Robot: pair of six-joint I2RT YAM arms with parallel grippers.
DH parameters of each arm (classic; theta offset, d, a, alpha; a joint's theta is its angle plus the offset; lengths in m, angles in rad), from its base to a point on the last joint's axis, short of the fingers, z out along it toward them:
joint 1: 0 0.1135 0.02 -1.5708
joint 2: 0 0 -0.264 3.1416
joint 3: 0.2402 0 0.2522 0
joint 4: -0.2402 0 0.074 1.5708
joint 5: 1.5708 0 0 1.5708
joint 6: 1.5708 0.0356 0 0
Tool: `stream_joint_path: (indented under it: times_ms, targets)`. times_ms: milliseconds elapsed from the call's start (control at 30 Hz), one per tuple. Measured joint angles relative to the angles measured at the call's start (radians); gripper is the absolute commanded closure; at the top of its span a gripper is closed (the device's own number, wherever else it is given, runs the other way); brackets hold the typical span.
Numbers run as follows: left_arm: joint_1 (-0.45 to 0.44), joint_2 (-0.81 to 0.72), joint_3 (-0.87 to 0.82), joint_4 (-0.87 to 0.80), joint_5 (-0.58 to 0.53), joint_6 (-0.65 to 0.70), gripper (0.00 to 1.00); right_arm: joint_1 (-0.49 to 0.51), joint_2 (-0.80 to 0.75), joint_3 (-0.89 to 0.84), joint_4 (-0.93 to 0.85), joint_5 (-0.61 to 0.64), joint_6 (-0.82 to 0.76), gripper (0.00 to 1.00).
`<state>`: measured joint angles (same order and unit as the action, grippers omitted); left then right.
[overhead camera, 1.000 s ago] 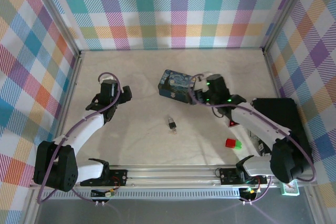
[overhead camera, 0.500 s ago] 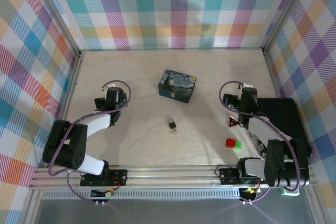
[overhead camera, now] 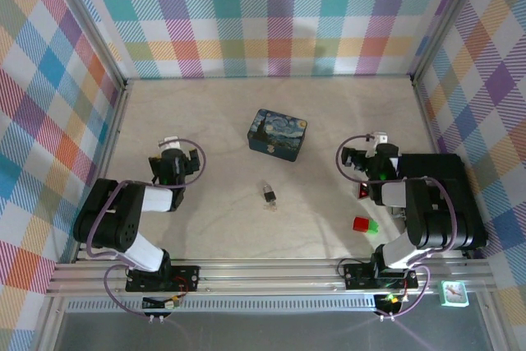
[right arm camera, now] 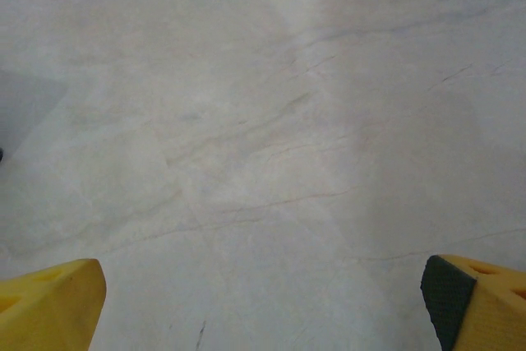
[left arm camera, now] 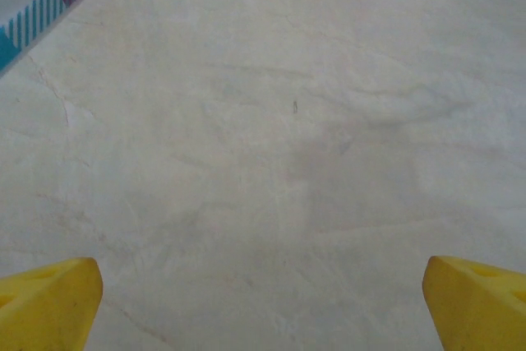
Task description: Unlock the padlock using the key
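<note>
Padlock (overhead camera: 269, 196) placement is read from the top view: it lies flat on the desk (overhead camera: 214, 113), in front of the blue starry-night tin (overhead camera: 278, 135) on the side of the arm bases, and apart from it. A thin silvery piece is seen at the end of the padlock nearer the tin. Whether this is the shackle or the key cannot be told at this size, so the key is not located separately. The left gripper (overhead camera: 172, 162) is positioned well to the left of the tin, and the right gripper (overhead camera: 367, 159) well to the right of it. Both are released. In the left wrist view the yellow fingertips (left arm camera: 49, 302) are set at opposite lower corners with bare desk between them, and the same spread is shown by the fingertips (right arm camera: 51, 297) in the right wrist view. Nothing is held by either gripper. A red block (overhead camera: 360, 224) and a green block (overhead camera: 373, 225), touching each other, are placed to the right of the tin and nearer the bases than the right gripper.
</note>
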<state>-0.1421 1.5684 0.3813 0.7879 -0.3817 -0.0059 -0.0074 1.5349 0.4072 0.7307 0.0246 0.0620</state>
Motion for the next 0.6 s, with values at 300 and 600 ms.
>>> stream_joint_path:
  times_ms: [300, 600]
  targets:
    - [0.000, 0.014, -0.009, 0.082, 0.026, 0.004, 0.00, 0.001, 0.000, -0.003, 0.058, -0.011, -0.020, 0.01]
    - [0.000, 0.014, -0.009, 0.084, 0.026, 0.004, 0.00, 0.001, 0.000, -0.002, 0.058, -0.047, -0.030, 0.01]
